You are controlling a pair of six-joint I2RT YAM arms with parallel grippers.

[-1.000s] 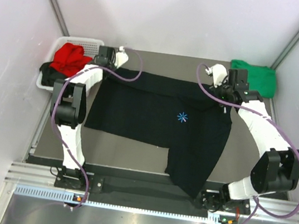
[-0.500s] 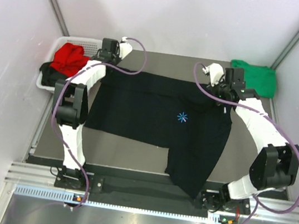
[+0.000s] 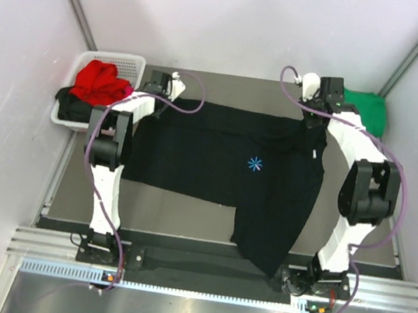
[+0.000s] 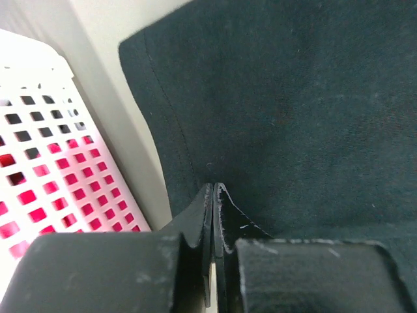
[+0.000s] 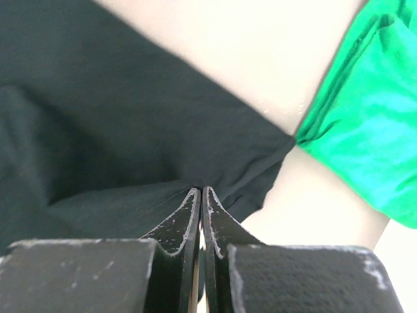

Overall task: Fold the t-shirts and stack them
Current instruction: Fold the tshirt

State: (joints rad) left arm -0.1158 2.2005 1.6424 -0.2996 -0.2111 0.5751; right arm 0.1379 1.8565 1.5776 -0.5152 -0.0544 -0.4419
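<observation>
Now your left pincer (image 4: 213, 193) is clamped on the black shirt (image 3: 215, 165) beside the basket (image 4: 45, 150); your right pincer (image 5: 200, 194) hovers over its far corner near the green shirt (image 5: 365, 124).

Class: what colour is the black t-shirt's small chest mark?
The black t-shirt has a blue mark; top view.
</observation>
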